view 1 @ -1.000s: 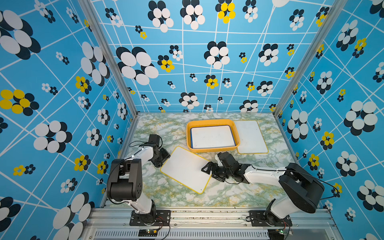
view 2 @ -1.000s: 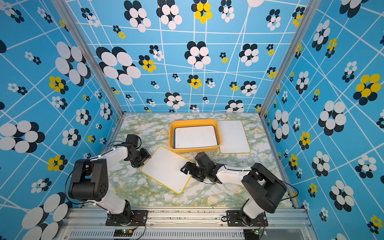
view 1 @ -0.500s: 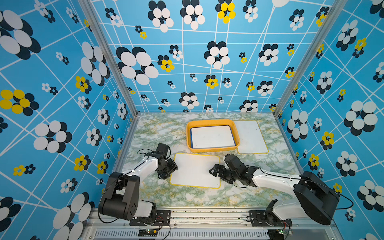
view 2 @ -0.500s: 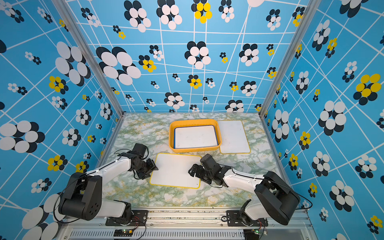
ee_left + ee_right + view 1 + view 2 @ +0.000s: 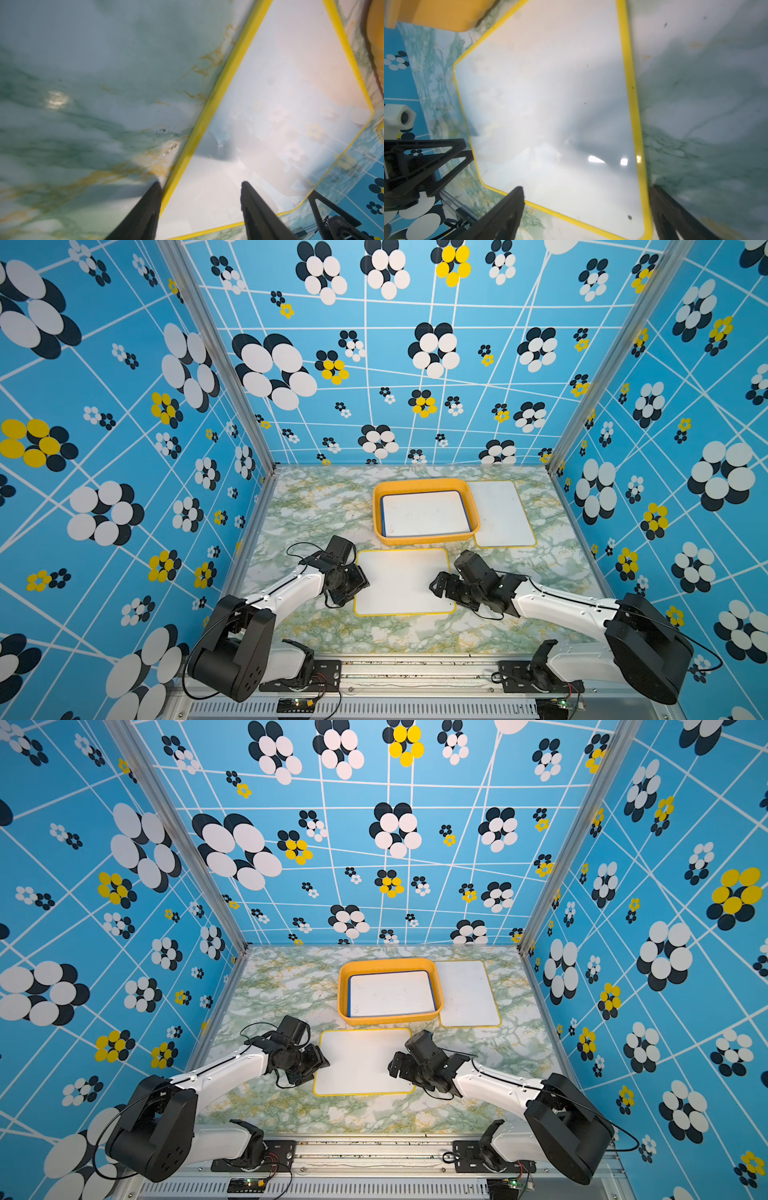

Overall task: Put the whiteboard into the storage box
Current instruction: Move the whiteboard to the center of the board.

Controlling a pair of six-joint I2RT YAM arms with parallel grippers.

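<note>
The yellow-edged whiteboard (image 5: 401, 583) lies flat on the table (image 5: 316, 506) just on the robot's side of the storage box (image 5: 419, 540). Its long edge runs roughly parallel to the box's near wall and stops just short of it. The box holds a blue-edged board (image 5: 424, 514), and a third board (image 5: 503, 514) lies along the box's right side.

The left gripper (image 5: 200, 184) stands partly spread across the board's left short edge, with one finger beside the frame over bare table and the other over the white face. The right gripper (image 5: 587, 187) is spread wide across the opposite short edge in the same way. Neither holds anything.

The step in hand looks like taking hold of a thin, flat board. To do it well, each outer finger probably needs to work under the frame, since the board offers no raised edge to pinch. Both sides should close and rise together so the board stays level. It then needs to clear the box's near wall and come down square over the blue-edged board. The box looks only slightly bigger than a board, so a skewed approach would likely hang a corner on the rim. The glossy face may also slip under a light grip.
</note>
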